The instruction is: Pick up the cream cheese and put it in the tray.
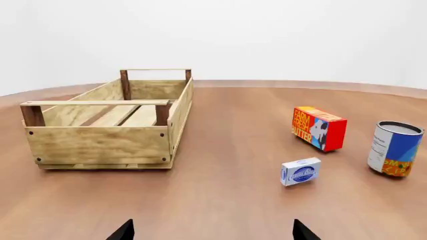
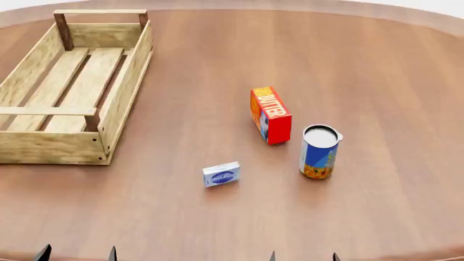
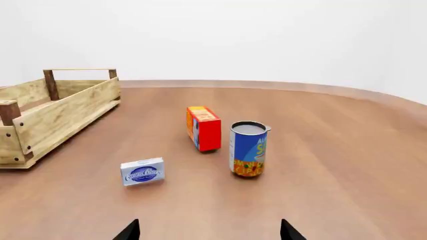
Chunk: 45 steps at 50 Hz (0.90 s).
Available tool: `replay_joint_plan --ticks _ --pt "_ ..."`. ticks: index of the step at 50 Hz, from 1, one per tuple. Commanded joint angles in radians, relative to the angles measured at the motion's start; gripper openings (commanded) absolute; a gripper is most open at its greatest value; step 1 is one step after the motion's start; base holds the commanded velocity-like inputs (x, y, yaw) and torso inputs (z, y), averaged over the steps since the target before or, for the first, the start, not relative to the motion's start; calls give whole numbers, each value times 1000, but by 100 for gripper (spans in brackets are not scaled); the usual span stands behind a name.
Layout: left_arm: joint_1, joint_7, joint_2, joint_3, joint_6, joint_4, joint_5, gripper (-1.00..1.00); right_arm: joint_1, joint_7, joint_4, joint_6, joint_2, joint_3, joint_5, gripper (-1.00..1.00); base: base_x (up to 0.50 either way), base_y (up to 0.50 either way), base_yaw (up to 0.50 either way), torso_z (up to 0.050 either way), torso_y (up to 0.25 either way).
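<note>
**Cream cheese sits alone on the table, both grippers spread wide**

At the near edge of the wooden table, only the dark fingertips of the two grippers show. The left gripper has its tips well apart with nothing between them, and the right gripper is spread the same way, holding nothing. Beyond them lies the cream cheese, a small white-grey box with a blue oval logo, resting on its edge on the bare tabletop. A blue-and-orange can stands upright near the cream cheese, off toward the right arm's side. Just past the can, a red-orange butter box lies on its long side, apart from the cream cheese. The tray, a long light-wood slatted crate, sits well apart from the cream cheese on the left arm's side and stretches away toward the far rim.
</note>
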Motion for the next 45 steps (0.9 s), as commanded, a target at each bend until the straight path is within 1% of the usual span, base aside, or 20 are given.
replay_joint_plan --ticks 1,15,22,29,36,40,45 --pt "7 -9 -17 4 9 -25 -39 100 23 4 56 -10 15 -27 23 100 0 0 0 0 0" --pt "-6 -51 -50 49 22 -47 -73 100 52 54 112 -23 45 -83 53 100 0 0 0 0 0" --pt "-8 -77 -65 47 6 5 -89 100 69 81 123 -25 53 -106 44 100 0 0 0 0 0" --pt "-8 -106 -82 53 -7 89 -78 100 67 96 43 1 67 -119 50 100 0 0 0 0 0" --pt "-13 -168 -96 27 44 151 -44 100 63 120 -46 21 85 -124 41 100 0 0 0 0 0" --pt "3 -184 -109 14 49 228 -47 100 46 130 -126 41 95 -125 44 100 0 0 0 0 0" --pt "39 -207 -122 -14 72 347 -59 100 17 149 -197 21 104 -132 35 100 0 0 0 0 0"
